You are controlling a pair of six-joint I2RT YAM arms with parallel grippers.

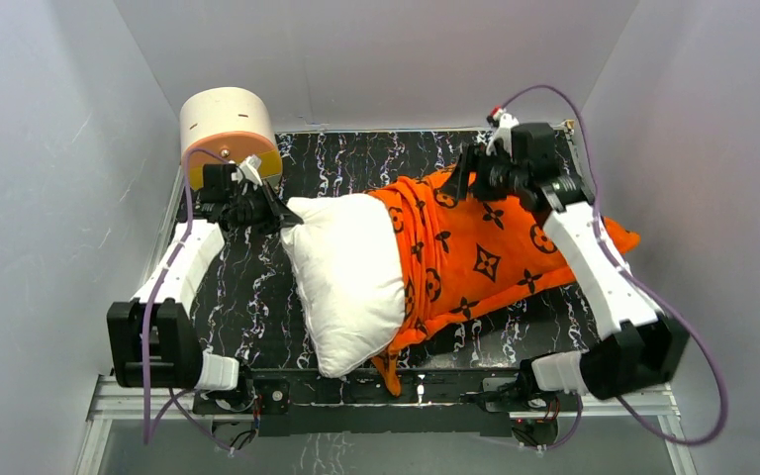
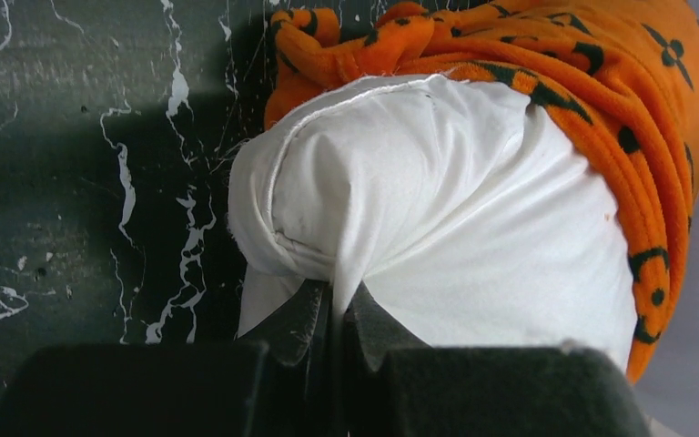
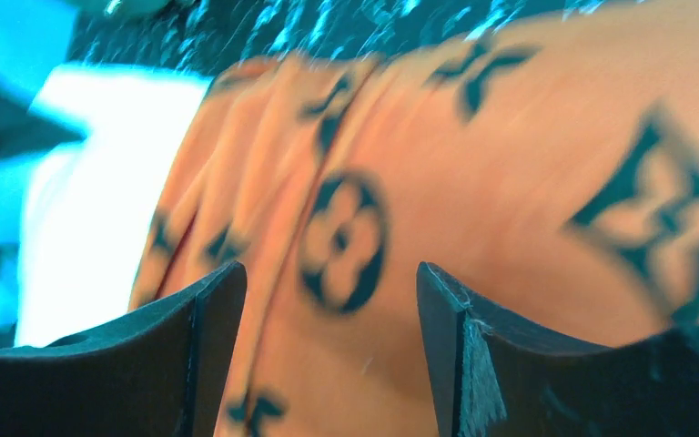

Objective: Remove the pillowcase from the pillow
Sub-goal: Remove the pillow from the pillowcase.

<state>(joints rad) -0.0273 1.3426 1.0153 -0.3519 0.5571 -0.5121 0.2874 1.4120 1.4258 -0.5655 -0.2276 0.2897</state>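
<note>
The white pillow (image 1: 348, 279) lies across the dark marbled floor, its left half bare. The orange pillowcase (image 1: 485, 255) with black motifs covers its right half, bunched at the middle. My left gripper (image 1: 279, 215) is shut on the pillow's far left corner; the left wrist view shows a pinch of white fabric (image 2: 346, 273) between the closed fingers, with the pillowcase (image 2: 637, 100) behind. My right gripper (image 1: 465, 170) is open over the far edge of the pillowcase. The right wrist view shows the orange fabric (image 3: 473, 200) below the spread fingers (image 3: 209, 319), nothing held, and the pillow (image 3: 91, 228) at left.
A cream-and-orange cylinder (image 1: 229, 134) stands at the back left corner, just behind my left gripper. White walls close in the floor (image 1: 247, 297) on three sides. The pillowcase's tail hangs over the near rail (image 1: 392, 374).
</note>
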